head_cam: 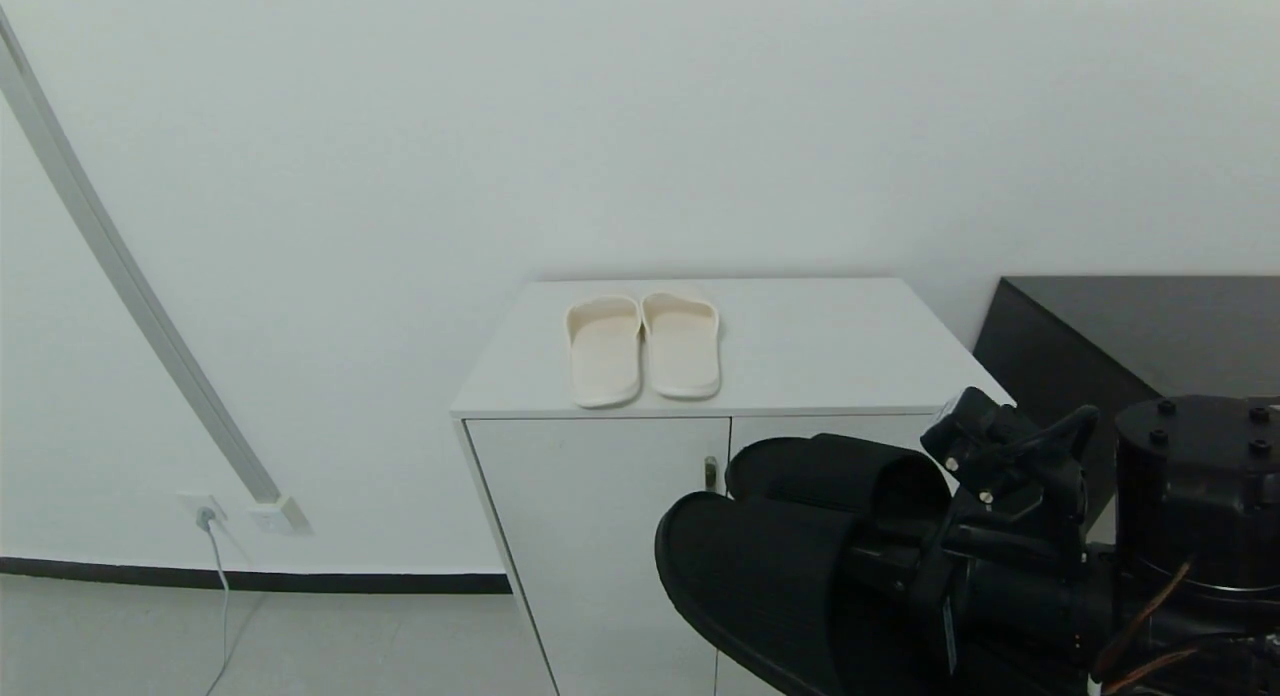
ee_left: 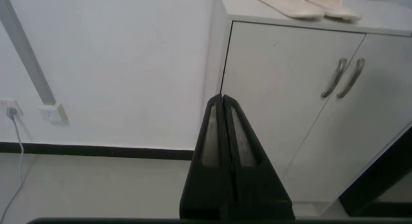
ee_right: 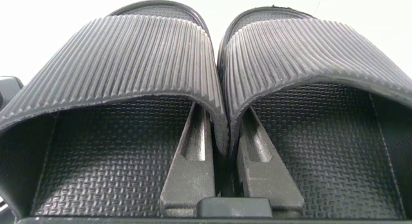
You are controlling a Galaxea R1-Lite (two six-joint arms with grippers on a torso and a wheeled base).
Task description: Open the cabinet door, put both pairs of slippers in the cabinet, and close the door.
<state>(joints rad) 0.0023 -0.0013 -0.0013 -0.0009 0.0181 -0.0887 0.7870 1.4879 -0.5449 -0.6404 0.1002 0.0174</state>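
the right pincer point(ee_right: 223, 118) is clamped on a pair of black ribbed rubber slippers point(head_cam: 790, 566). one finger sits inside each slipper, and the two touching side walls are pinched between them. the pair is held side by side in the air in front of the white two-door cabinet point(head_cam: 830, 346), toes toward its right door and apart from it. the wide ribbed straps arch over the fingers and the insoles have a small diamond texture. a pair of cream moulded slippers point(head_cam: 645, 348) lies on the cabinet top near its front edge, over the left door. they lie soles down, side by side and touching, with their toes toward the wall. both doors point(ee_left: 283, 89) are closed, and their two curved metal handles point(ee_left: 334, 79) stand close together at the middle seam. the left pincer point(ee_left: 222, 102) has its dark fingers pressed together with nothing between them. it is held low, facing the cabinet's left front corner and well apart from it. on the wall left of the cabinet, a grey slanting conduit point(head_cam: 130, 276) runs down to a white wall socket point(head_cam: 203, 506), and a grey cable point(head_cam: 222, 586) hangs from there to the floor point(head_cam: 150, 636). a dark flat-topped unit point(head_cam: 1150, 326) stands just beside the cabinet's right side.
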